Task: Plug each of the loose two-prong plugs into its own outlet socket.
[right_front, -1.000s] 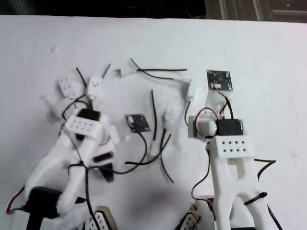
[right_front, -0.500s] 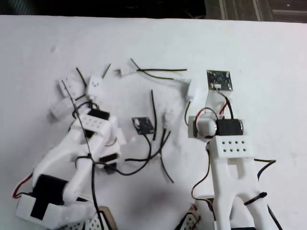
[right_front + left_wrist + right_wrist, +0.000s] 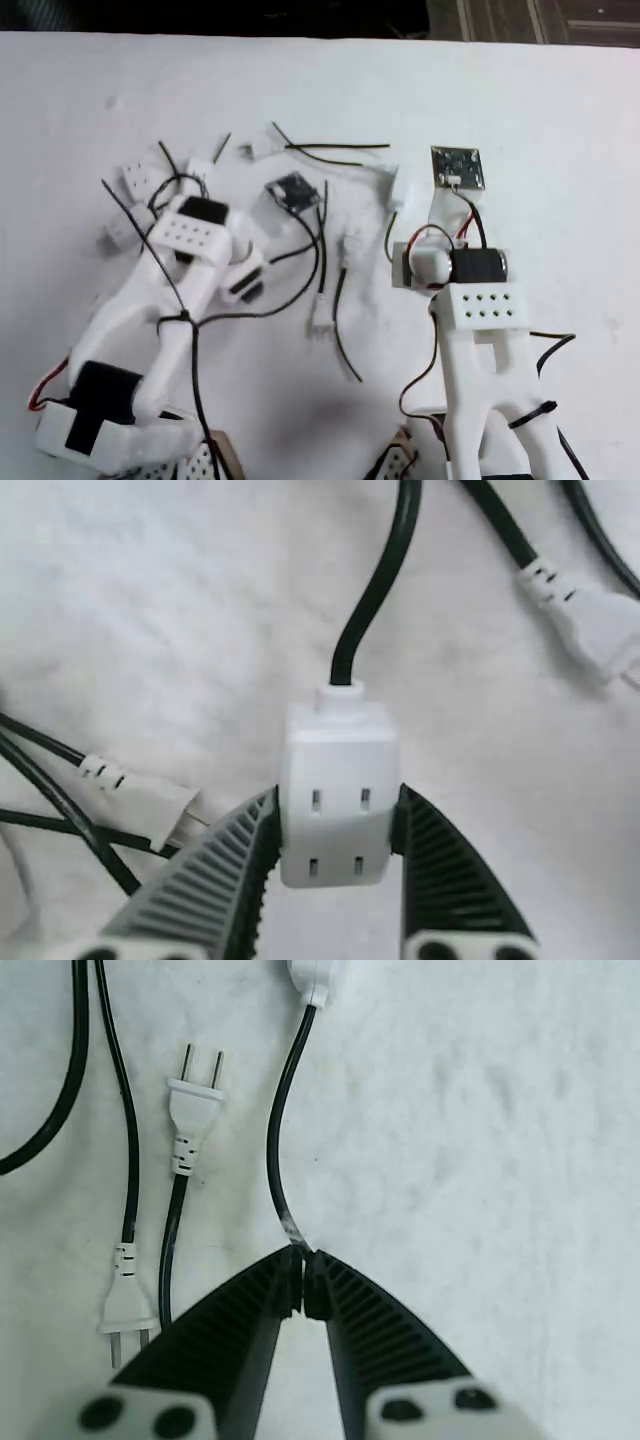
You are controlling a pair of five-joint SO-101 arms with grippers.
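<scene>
The high camera looks down from above on the whole table (image 3: 560,90). Wrist cameras sit close behind the left gripper (image 3: 335,800) and the right gripper (image 3: 303,1278), facing the same table.

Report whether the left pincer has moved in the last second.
Yes. In the high view the left pincer moved toward the far edge of the table, while the right arm stayed put.
</scene>
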